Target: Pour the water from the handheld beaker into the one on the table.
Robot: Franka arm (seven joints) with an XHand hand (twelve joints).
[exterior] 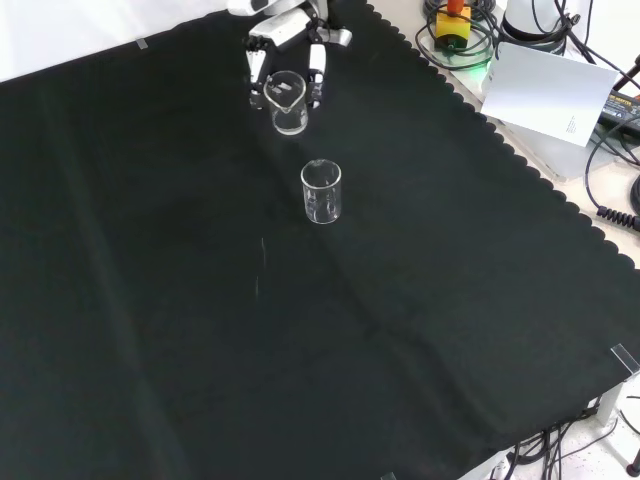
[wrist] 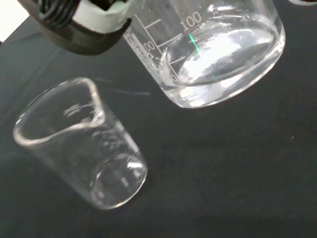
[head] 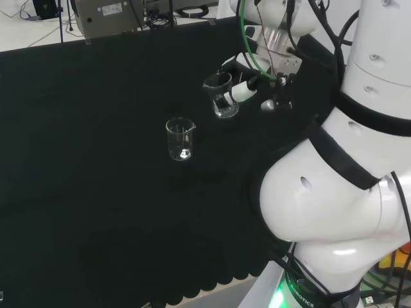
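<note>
I work at a robotics laboratory bench. A black cloth point(exterior: 300, 330) with a scalloped edge covers the bench under my arm point(head: 359, 160). Laboratory glassware stands on it: a clear graduated beaker point(exterior: 322, 191) with a pouring lip, and a second beaker point(exterior: 288, 101) in my hand point(exterior: 290, 40); the wrist view shows printed volume marks on its wall. Beyond the cloth's far edge in the head view sits a grey equipment case point(head: 109, 16) among loose cables point(head: 32, 9). In the front view, more cables point(exterior: 610, 150) and a white sheet point(exterior: 550, 92) lie beside the bench.
</note>
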